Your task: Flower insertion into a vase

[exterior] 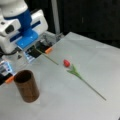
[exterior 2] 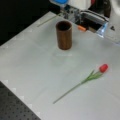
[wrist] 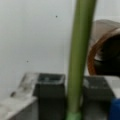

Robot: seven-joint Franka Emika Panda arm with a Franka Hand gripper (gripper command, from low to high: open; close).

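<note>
My pincer (wrist: 72,100) is clenched on a thin green flower stem (wrist: 79,55), carrying it beside the empty reddish-brown cylindrical vase (exterior: 26,85); insertion needs the stem's end above its mouth.

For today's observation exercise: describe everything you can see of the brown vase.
The vase is a plain reddish-brown cylinder with smooth straight sides and a dark, open mouth; it looks like wood or ceramic. It stands upright on the pale table, and nothing can be seen inside it. Nothing touches it. The red tulip lies apart from it, and the end effector, gripping a green stem, is close by.
</note>
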